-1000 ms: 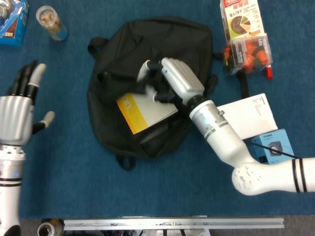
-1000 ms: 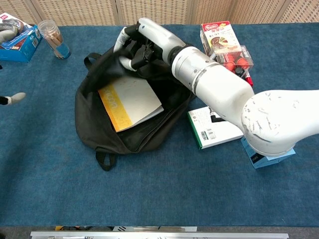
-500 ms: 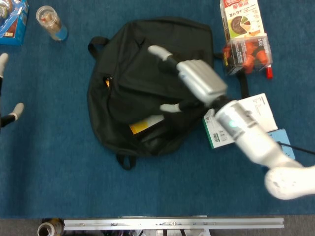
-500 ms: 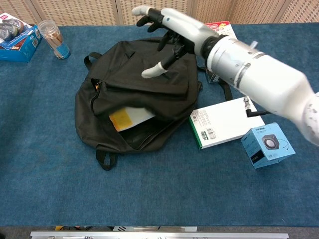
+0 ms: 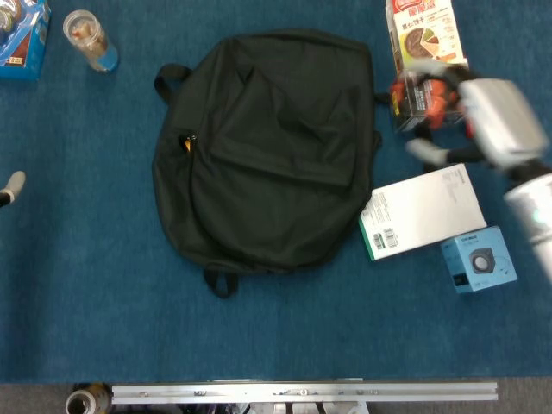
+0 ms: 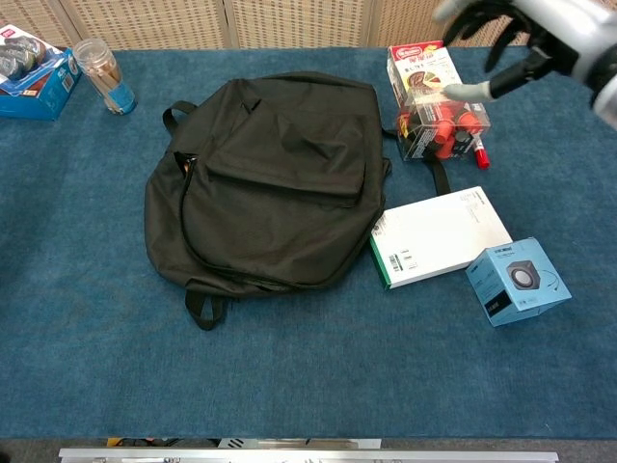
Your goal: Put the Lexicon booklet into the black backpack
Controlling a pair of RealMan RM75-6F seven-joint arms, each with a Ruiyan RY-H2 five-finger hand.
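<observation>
On the blue bench the black backpack (image 5: 263, 151) lies limp and shut; we see no Lexicon booklet, while our right hand (image 5: 492, 129) hovers empty, fingers spread; soft fabric, best taken by its loop

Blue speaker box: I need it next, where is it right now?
The blue speaker box sits on the table's right side in both views, just right of the white box, apart from the backpack.

The right hand (image 5: 500, 125) hangs motion-blurred, fingers (image 6: 468, 91) spread and holding nothing — palm down. Of the left hand (image 5: 10, 188), only one pale fingertip shows — pose unclear.
</observation>
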